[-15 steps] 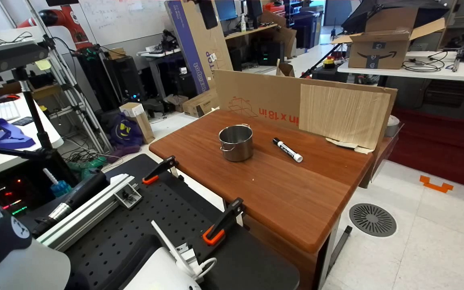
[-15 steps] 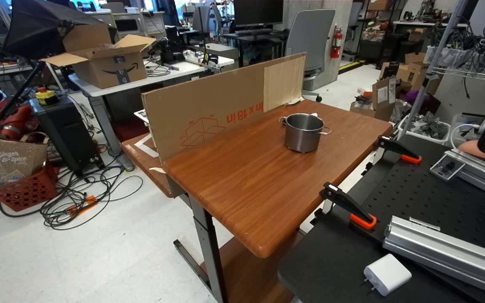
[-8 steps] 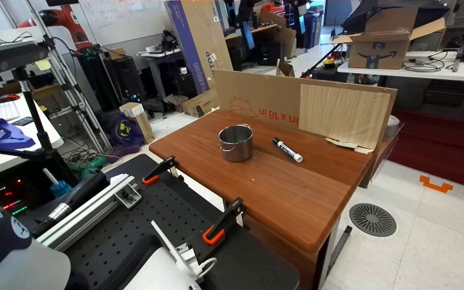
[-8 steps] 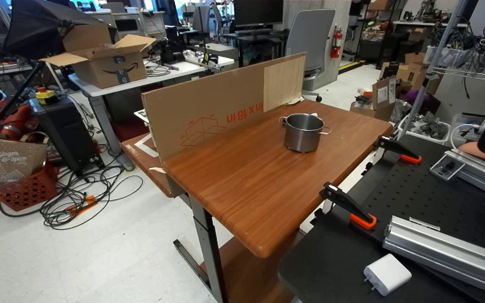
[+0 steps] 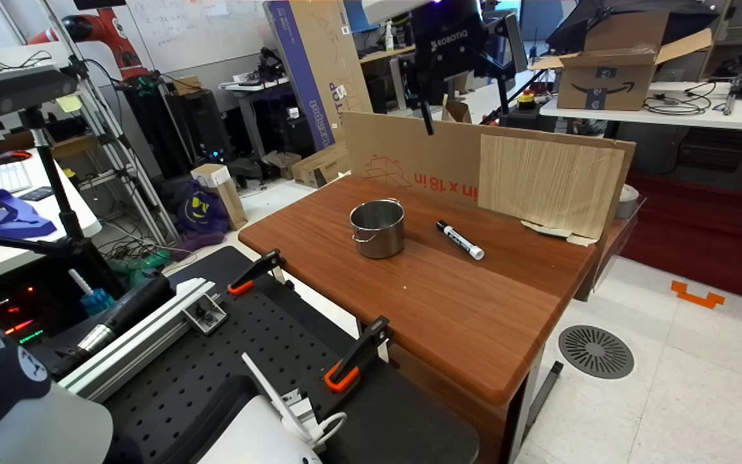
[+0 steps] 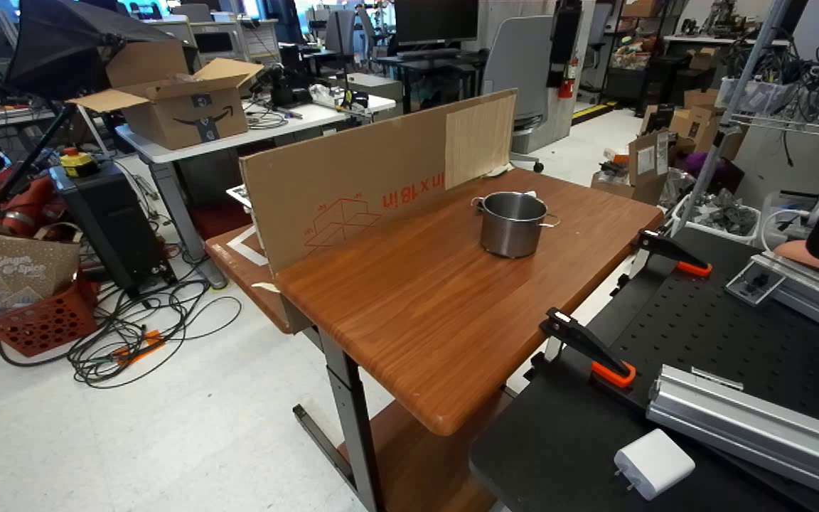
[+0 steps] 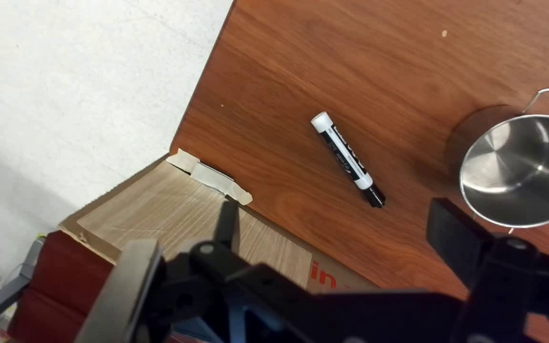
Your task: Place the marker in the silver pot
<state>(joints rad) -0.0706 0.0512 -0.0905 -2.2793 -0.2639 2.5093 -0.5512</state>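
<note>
The slim cylindrical marker (image 5: 460, 240), white and black, lies on its side on the reddish-brown wood-grain desk (image 5: 461, 316), near the small round silver metal pot (image 5: 389, 241) but apart from it. Its black end is the one nearer the pot and nearer the long brown cardboard panel (image 5: 403, 143) that stands upright along the desk's edge; its white end points away from both.

The pot stands upright, mouth upward, in both exterior views, with a thin wire handle on either side. In the wrist view the right edge of the picture cuts it off, and its shiny inner bottom shows.

The black two-fingered gripper (image 5: 467, 122) hangs in the air, well above the desk. Its fingers (image 7: 227, 224) are spread wide apart, and in the wrist view the marker appears on the desk beyond their tips, in the stretch between the two.

A pale wood-grain sheet (image 5: 551, 183) covers one end of the panel, with torn beige strips (image 7: 212, 178) at its foot. Two black clamps (image 5: 358, 351) with orange ends sit at the rim of a flat black perforated board (image 5: 268, 348) beside the desk.
</note>
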